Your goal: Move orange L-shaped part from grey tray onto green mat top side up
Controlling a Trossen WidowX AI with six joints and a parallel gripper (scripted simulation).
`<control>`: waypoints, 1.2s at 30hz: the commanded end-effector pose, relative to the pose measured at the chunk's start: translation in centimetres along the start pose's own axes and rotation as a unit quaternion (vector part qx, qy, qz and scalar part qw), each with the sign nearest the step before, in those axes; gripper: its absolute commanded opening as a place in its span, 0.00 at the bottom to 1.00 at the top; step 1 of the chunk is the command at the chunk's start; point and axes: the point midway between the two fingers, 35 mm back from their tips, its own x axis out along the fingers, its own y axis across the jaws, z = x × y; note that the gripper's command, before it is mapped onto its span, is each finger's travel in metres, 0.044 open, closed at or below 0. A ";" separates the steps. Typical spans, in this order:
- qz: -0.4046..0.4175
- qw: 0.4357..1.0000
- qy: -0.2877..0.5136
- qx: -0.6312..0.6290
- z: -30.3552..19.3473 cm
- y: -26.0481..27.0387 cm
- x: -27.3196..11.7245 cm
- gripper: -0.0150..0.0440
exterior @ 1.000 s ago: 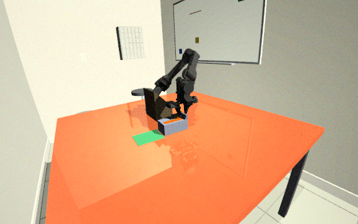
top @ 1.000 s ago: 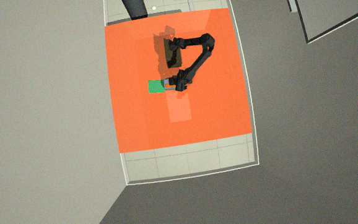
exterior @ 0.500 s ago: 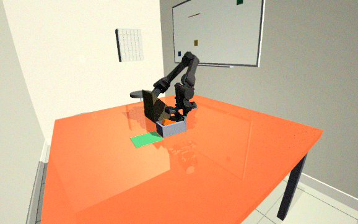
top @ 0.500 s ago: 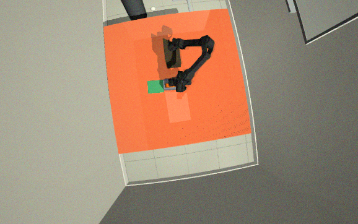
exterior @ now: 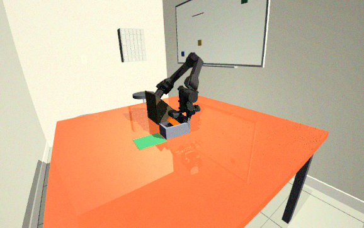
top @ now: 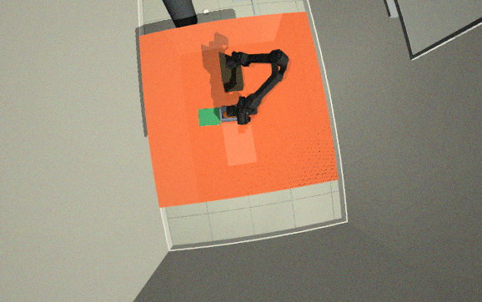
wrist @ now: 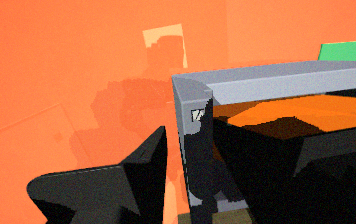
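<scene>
The grey tray (top: 229,120) (exterior: 177,130) (wrist: 280,87) stands on the orange table. The orange part (exterior: 172,121) (wrist: 295,110) is tilted in it: its mat-side end shows raised near rim height in the exterior view, with a dark gap beneath. My gripper (exterior: 184,119) (wrist: 187,127) is partly open and points down at the tray's end away from the mat. In the wrist view one finger is outside the tray wall and the other is over the pocket, at the part's near end. That finger hides the L-shaped end and any contact. The green mat (top: 208,118) (exterior: 148,142) (wrist: 340,51) is bare.
The mat lies beside the tray's far end from my gripper. A dark, upright block (top: 233,81) (exterior: 153,108) stands behind the tray, near the arm's base. The tray walls rise around the part, and one wall runs between my fingers in the wrist view.
</scene>
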 end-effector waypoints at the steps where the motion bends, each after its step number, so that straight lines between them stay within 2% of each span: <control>1: -0.001 1.000 0.003 0.005 -0.1 -0.2 0.2 0.56; 26: -0.002 1.000 0.003 0.005 -0.1 0.9 -1.5 0.56; 29: -0.005 1.000 0.002 0.005 0.3 0.5 -3.8 0.56; 34: -0.004 1.000 0.003 0.005 0.0 -0.2 -10.5 0.56; 36: -0.004 1.000 0.003 0.005 0.0 -0.3 -10.8 0.56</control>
